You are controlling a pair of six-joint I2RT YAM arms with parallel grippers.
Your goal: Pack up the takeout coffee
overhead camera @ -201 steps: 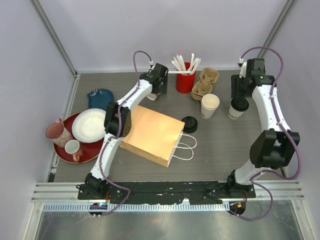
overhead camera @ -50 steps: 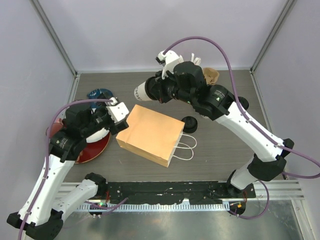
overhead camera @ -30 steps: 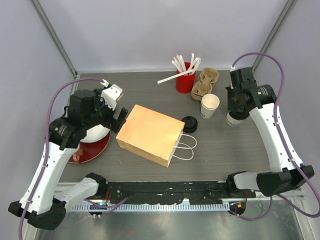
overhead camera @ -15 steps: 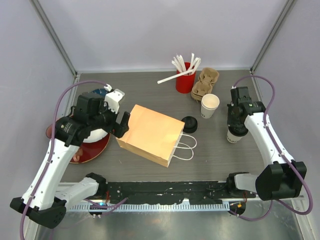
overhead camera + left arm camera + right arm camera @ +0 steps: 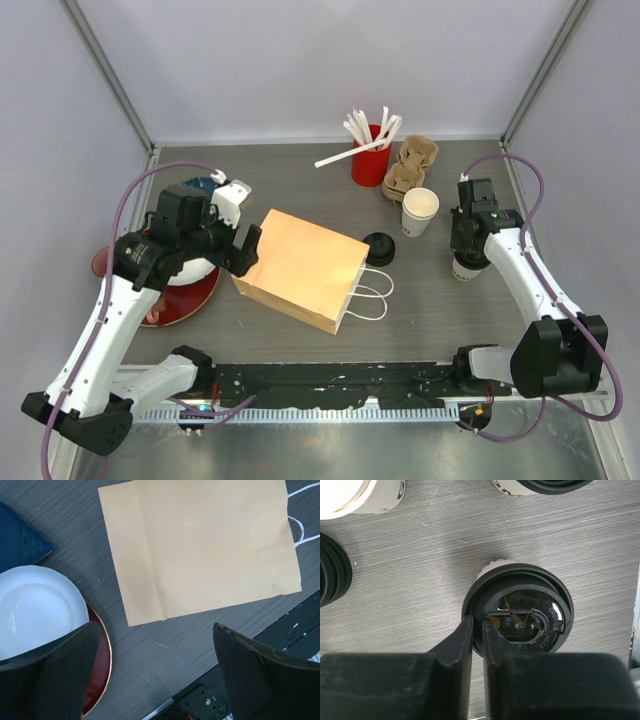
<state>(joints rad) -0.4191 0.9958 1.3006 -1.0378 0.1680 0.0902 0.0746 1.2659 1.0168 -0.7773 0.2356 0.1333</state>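
One takeout coffee cup (image 5: 520,607), white with a black sip lid, stands on the table at the right (image 5: 460,270). My right gripper (image 5: 478,630) (image 5: 468,258) is over it, shut on the lid's left rim, one finger outside and one inside. A second lidded cup (image 5: 545,485) stands just beyond it; in the top view my right arm hides it. The brown paper bag (image 5: 305,268) (image 5: 200,545) lies flat at centre, handles toward the right. My left gripper (image 5: 243,250) (image 5: 165,680) hangs open above the table by the bag's left end, holding nothing.
A lidless white cup (image 5: 420,210) (image 5: 355,495) and a stack of black lids (image 5: 378,248) (image 5: 332,570) sit between bag and coffee. Behind are a red cup of stirrers (image 5: 370,160) and cardboard carriers (image 5: 410,165). A white plate (image 5: 35,610), red plate (image 5: 102,665) and blue cloth (image 5: 20,540) lie at left.
My right gripper has come toward the near side with the lidded cup under it, then settled. My left gripper has risen and moved a long way toward the bag's left end.
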